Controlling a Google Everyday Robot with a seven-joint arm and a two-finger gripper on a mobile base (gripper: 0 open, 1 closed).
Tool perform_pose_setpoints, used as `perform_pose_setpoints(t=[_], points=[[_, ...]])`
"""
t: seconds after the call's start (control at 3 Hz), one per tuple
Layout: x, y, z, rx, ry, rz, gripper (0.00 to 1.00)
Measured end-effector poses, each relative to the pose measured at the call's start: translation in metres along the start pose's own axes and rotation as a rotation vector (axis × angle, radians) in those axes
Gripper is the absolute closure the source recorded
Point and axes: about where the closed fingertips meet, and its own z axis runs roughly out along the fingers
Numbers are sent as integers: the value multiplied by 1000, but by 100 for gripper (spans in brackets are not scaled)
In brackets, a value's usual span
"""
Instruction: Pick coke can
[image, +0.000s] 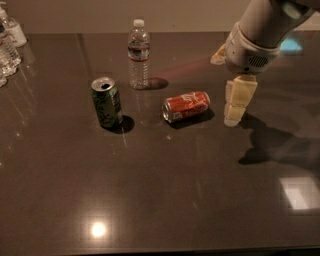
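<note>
The coke can (186, 106) is red-orange with white script and lies on its side on the dark table (160, 190), just right of the table's middle. My gripper (235, 104) is cream-coloured and hangs from the white arm (257, 37) that comes in from the upper right. It sits just to the right of the can's far end, well above the table top and apart from the can. It holds nothing that I can see.
A green patterned can (106, 102) stands upright left of the coke can. A clear water bottle (138, 55) stands behind them. More clear bottles (7, 42) stand at the far left edge. The arm's shadow falls on the table at the right.
</note>
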Motion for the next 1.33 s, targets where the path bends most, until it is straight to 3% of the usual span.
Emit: perform_pose_setpoints(t=[0.67, 1.33], points=[[-36, -20, 45, -72, -37, -143, 0], [-58, -19, 80, -146, -56, -220, 0]])
